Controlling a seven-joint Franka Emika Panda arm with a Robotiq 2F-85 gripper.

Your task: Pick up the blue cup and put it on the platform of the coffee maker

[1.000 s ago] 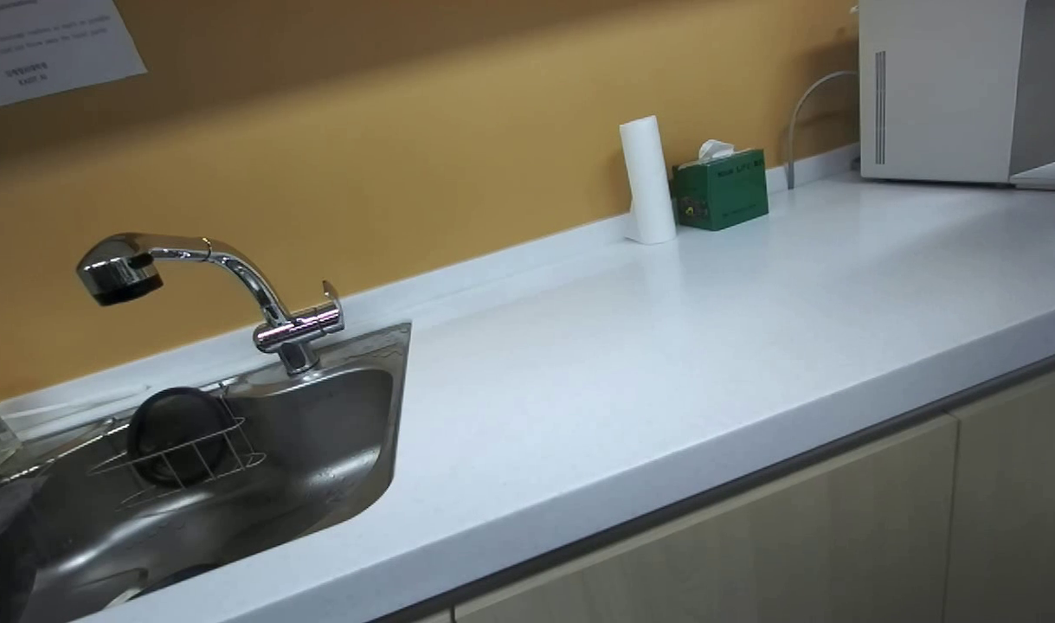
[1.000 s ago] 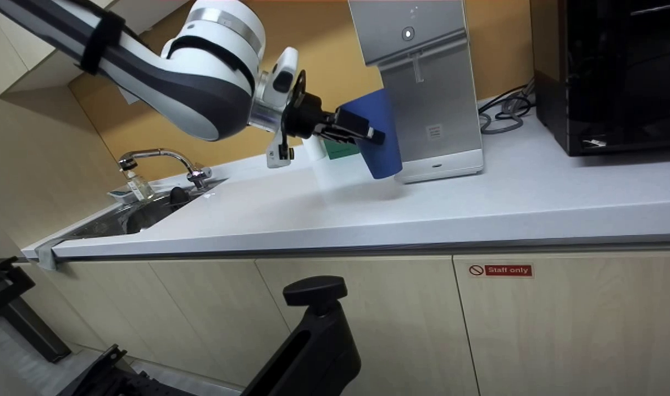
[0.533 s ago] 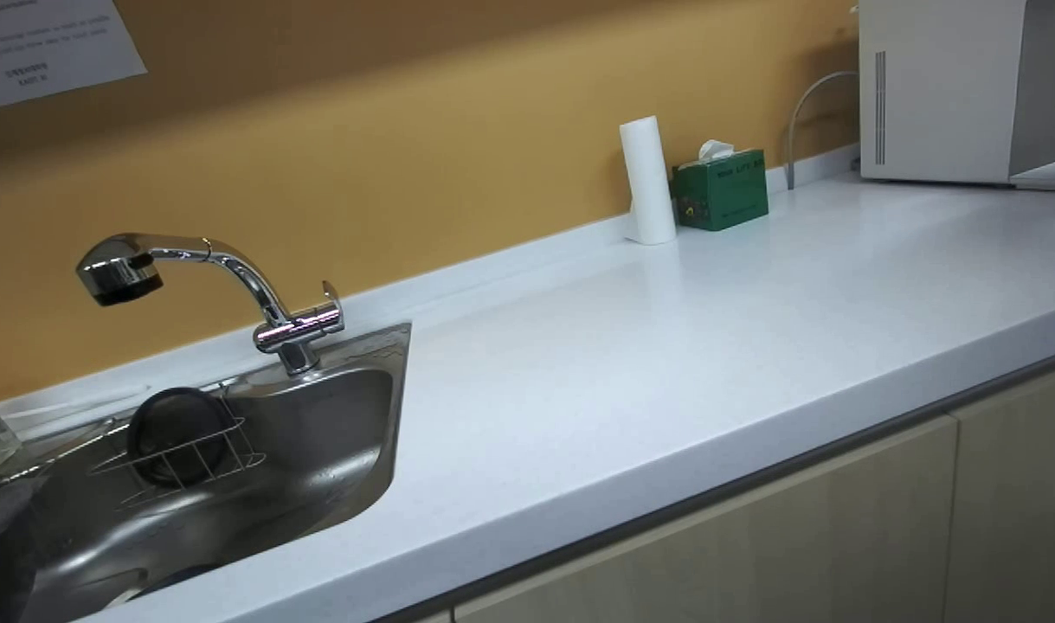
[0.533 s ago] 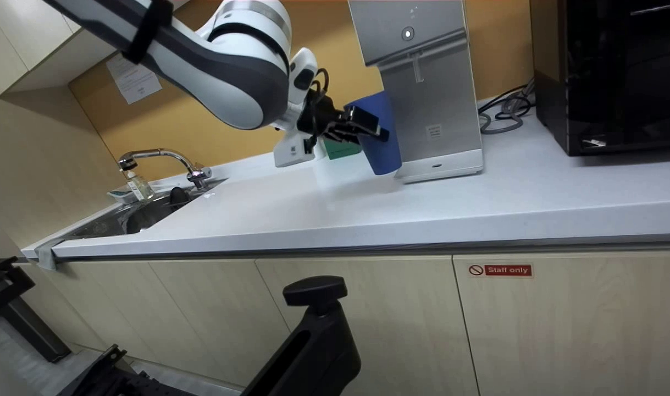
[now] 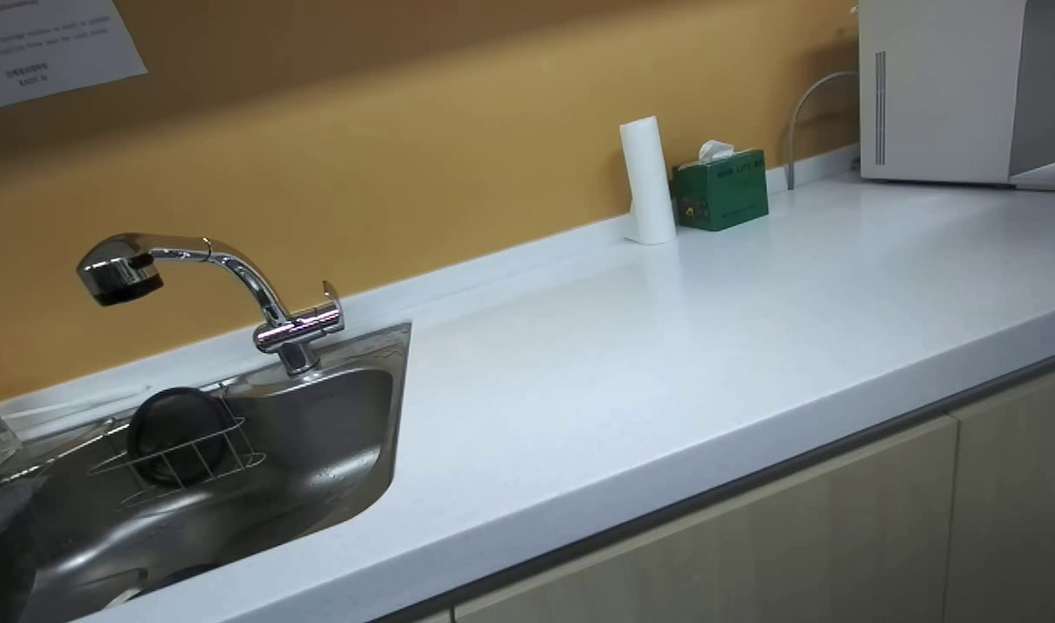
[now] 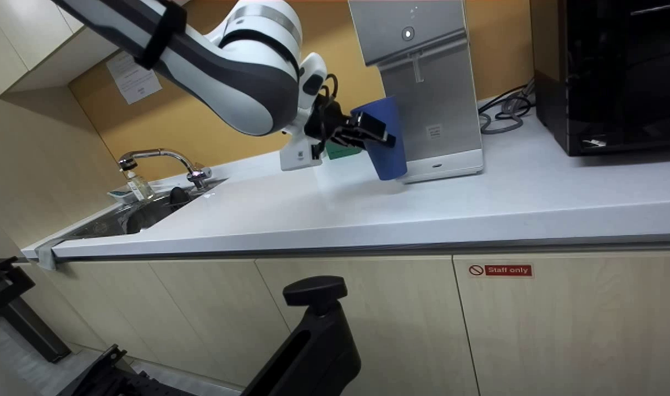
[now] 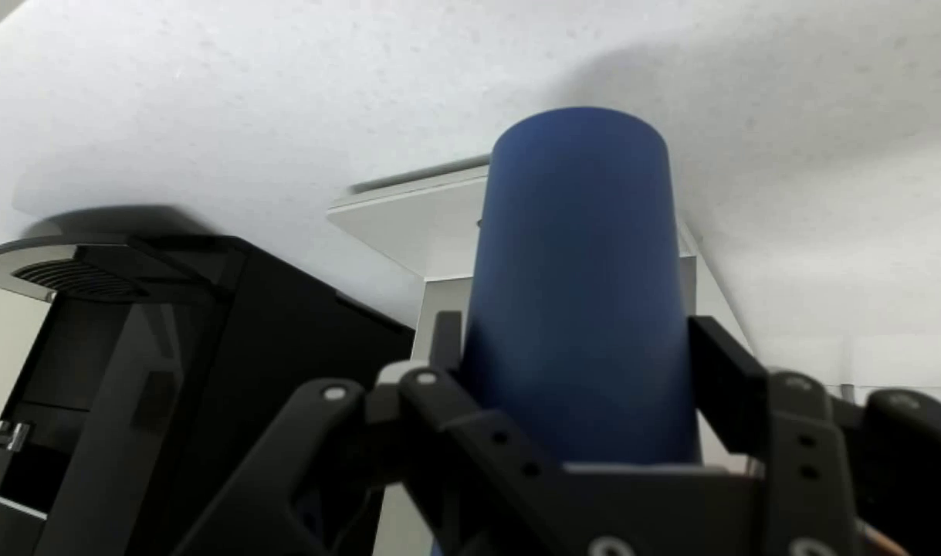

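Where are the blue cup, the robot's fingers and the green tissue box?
Blue cup [image 7: 582, 289], wrist view: side wall.
Fingers [image 7: 729, 386], wrist view: both fingertips.
Green tissue box [image 5: 730, 192], in an exterior view: lettered side.

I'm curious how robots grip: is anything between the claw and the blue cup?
Nothing visible. In the wrist view, the gripper has the cup directly between its fingers, with no other object showing there.

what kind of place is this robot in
Probably a staff kitchenette: a steel sink with a chrome faucet is set into the counter, and a red "Staff only" label on a cabinet door below suggests a workplace rather than a home.
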